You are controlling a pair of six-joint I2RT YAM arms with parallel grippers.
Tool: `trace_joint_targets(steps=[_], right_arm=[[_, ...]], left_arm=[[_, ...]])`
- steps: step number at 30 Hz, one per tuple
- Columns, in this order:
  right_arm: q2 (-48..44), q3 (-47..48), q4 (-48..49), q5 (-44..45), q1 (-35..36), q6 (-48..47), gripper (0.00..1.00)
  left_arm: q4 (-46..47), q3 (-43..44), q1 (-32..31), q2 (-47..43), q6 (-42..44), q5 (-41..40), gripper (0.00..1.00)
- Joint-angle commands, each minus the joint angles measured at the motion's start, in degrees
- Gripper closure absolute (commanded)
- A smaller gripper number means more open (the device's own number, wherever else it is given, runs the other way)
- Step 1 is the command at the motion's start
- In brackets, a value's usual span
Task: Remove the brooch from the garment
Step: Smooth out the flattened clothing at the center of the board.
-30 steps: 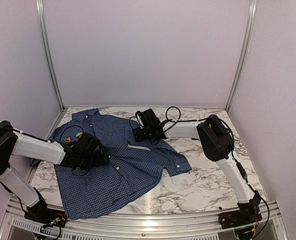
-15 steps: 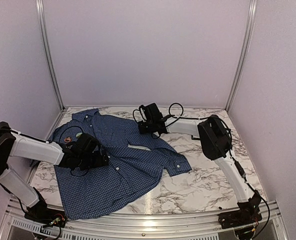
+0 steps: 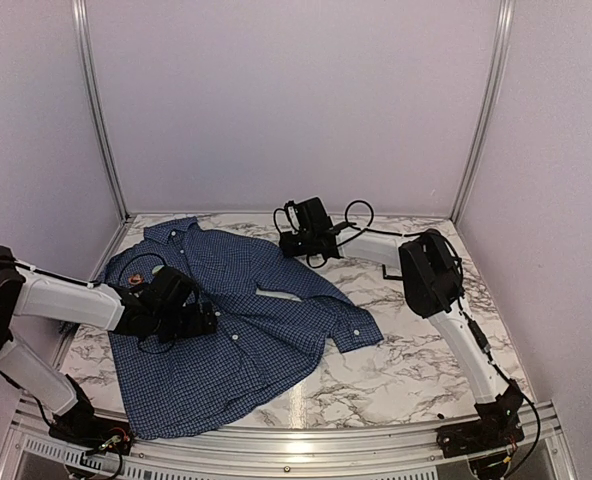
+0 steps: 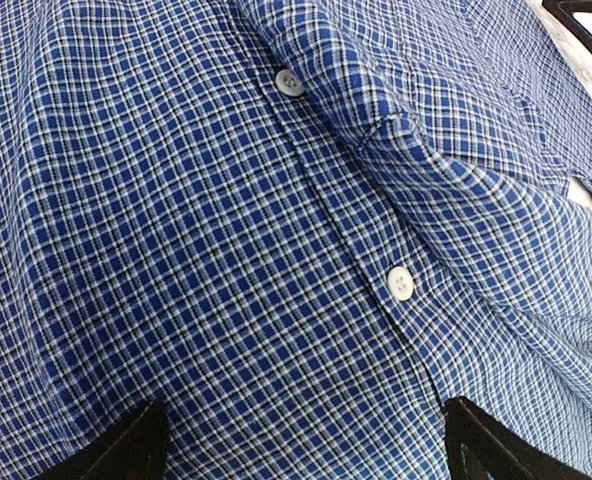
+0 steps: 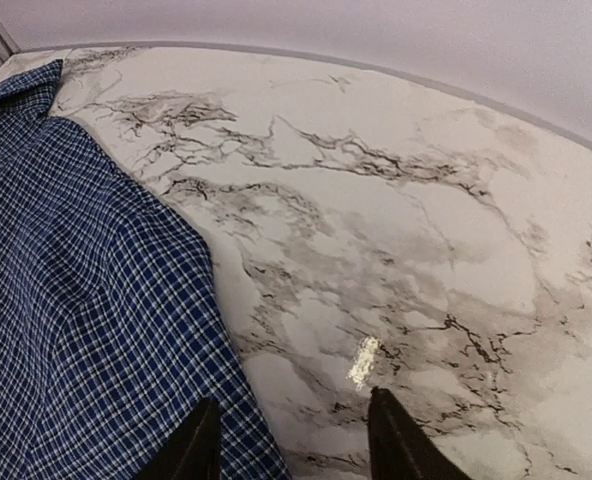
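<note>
Shirt on marble: the garment (image 3: 246, 330), a dark blue checked button-up, lies spread across the left and middle of the marble surface (image 3: 416, 370). Its collar (image 3: 171, 232) points toward the far left corner, its hem toward the near edge, and one sleeve (image 3: 351, 328) reaches out to the right.

Your left pincer (image 4: 301, 425) hangs low over the shirt front with its jaws spread wide and nothing in them. In its wrist view the black fingertips (image 4: 126, 445) flank the placket, where two white buttons (image 4: 400, 283) sit in line. A raised fold of cloth (image 4: 446, 150) runs along the placket's right. You cannot tell whether the tips touch the fabric.

Your right arm (image 3: 431, 275) stretches to the far side of the surface, its pincer (image 5: 294, 400) just beside the shirt's far right edge. Its jaws stand partly apart with nothing between them, one finger over the edge of the checked cloth and the other over bare marble. A small bright glint (image 5: 364, 360) shows on the marble near that finger, and you cannot tell if it is an object or a reflection.

The brooch shows in the top view as a small orange-red spot on the shirt near your left pincer.
</note>
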Motion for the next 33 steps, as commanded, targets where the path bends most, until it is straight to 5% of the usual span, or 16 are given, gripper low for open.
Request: trace_joint_targets(steps=[1,6,15,21,28,33], right_arm=[[-2.81,-1.37,-1.56,-1.46,0.36,-1.12,0.35],[-3.49,-2.09,-3.80,-2.60,0.44,-1.71,0.17],[-3.70,-3.98,-5.36,-3.93,1.37,-0.71,0.19],[-3.69,-5.79,-5.30,-3.53,2.28,1.11,0.46],[-3.53,-4.98,-5.18,-1.06,2.27,1.56,0.92],[-3.20,-2.81,-3.91,-1.07,1.05,1.46,1.00]], left_arm=[[-3.26,-0.88,0.11,-1.28,0.04,0.77,0.01],[-3.43,-0.56,0.11,-1.26,0.04,0.78,0.01],[-3.39,-0.54,0.11,-1.41,0.03,0.77,0.01],[-3.28,-0.41,0.11,-1.16,0.10,1.12,0.01],[-2.69,-0.61,0.11,-0.85,0.08,1.53,0.01],[-2.42,-0.37,0.11,-0.47,0.25,2.31,0.01]])
